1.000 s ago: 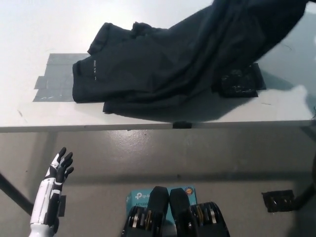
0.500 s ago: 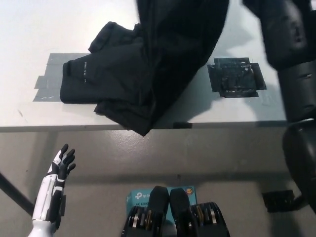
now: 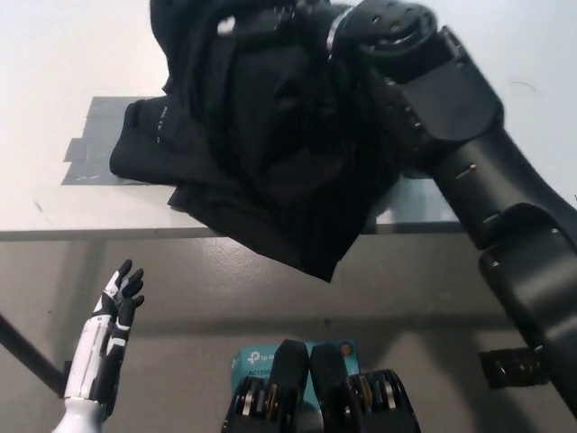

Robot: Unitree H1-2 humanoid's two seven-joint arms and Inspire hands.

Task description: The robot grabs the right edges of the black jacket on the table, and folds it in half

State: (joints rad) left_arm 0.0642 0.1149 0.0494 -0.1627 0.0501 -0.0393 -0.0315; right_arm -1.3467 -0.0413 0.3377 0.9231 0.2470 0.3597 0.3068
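The black jacket (image 3: 261,171) lies bunched on the white table (image 3: 54,54), its lower flap hanging past the front edge. My black right arm (image 3: 469,171) reaches in from the lower right across the table. My right hand (image 3: 270,20) is at the top middle, shut on the jacket's lifted fabric, which drapes down from it over the left half. Hand and cloth are both black, so the hold itself is hard to make out. My white left hand (image 3: 115,311) is held at the lower left in front of the table, fingers apart and holding nothing.
A grey tape patch (image 3: 95,135) sticks out from under the jacket's left side. The table's front edge (image 3: 90,233) runs across the middle, with grey floor below. A teal box (image 3: 248,358) and a small black object (image 3: 514,367) lie on the floor.
My right arm has swept left over the table, carrying the jacket's right side over its left half. The black tape patch on the right is now hidden behind the arm. The left hand barely moved.
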